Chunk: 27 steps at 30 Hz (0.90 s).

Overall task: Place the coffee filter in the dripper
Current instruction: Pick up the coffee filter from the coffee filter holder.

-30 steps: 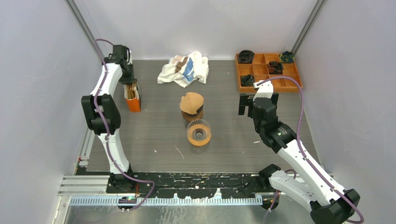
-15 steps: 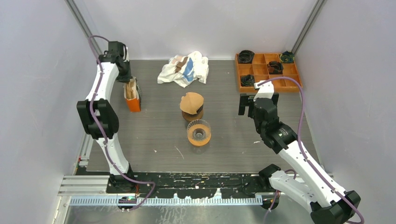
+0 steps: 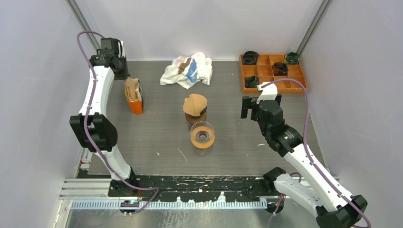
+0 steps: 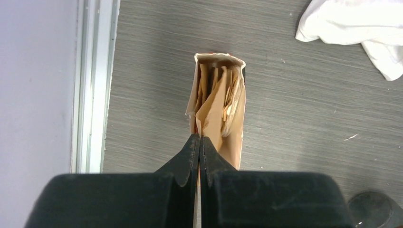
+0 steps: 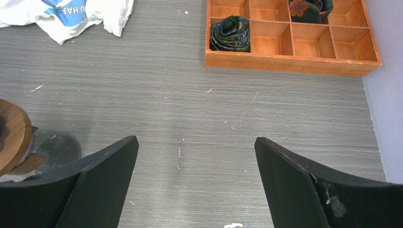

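At back left of the bench (image 3: pixel 157 142), left fingers (image 4: pixel 199 140) are clenched tight over the orange holder (image 3: pixel 136 105). They look pinched on the top edge of one coffee filter (image 4: pixel 215 118), but the fingers hide the contact, so the grip is not certain. The rest of the filter stack sits in the holder. The dripper (image 3: pixel 202 135), orange and ribbed, stands mid-bench with nothing in it, well apart from the holder. Just behind it is a wooden stand (image 3: pixel 195 114) with brown paper on top. Right fingers (image 5: pixel 194 142) are spread wide and hold nothing, hovering over bare bench right of the dripper.

Risks:
- The pinch is thin and on the edge, so the filter may slip out on the lift or the carry.
- Filters are nested, so two or more may come up together, or drag could tip the holder.
- The paper is limp and could fold or land crooked on the dripper rim instead of seating in the cone.
- A low carry could clip the stand's paper.
- The dripper is light and a push while seating may slide it. The right arm is not bracing it.
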Each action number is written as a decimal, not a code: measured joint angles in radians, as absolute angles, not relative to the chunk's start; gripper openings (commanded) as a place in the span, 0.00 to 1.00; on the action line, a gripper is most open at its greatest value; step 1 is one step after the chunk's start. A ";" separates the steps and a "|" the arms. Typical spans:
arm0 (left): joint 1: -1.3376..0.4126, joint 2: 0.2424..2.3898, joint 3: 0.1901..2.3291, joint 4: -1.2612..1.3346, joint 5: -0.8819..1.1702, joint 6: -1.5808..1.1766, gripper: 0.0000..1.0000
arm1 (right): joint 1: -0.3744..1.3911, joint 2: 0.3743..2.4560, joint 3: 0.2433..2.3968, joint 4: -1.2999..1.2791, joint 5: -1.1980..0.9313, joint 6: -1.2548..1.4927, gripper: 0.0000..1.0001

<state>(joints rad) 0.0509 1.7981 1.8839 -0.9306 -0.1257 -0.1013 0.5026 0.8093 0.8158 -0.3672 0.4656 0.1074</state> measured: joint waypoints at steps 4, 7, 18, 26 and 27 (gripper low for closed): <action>0.051 1.823 1.881 -0.930 -0.111 -0.118 0.00 | 0.502 0.809 0.816 -0.367 0.458 0.107 1.00; 0.051 1.851 1.880 -0.925 -0.102 -0.130 0.01 | 0.502 0.810 0.816 -0.367 0.453 0.107 1.00; 0.051 1.901 1.880 -0.913 -0.097 -0.158 0.20 | 0.502 0.827 0.816 -0.368 0.436 0.108 1.00; 0.051 1.898 1.851 -0.908 -0.123 -0.181 0.28 | 0.502 0.827 0.816 -0.368 0.431 0.108 1.00; 0.051 1.897 1.844 -0.908 -0.126 -0.182 0.29 | 0.502 0.827 0.816 -0.368 0.431 0.108 1.00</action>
<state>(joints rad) 0.0509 1.8969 1.8442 -0.9077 -0.1261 -0.1822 0.5022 0.8272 0.8158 -0.3676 0.4313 0.1078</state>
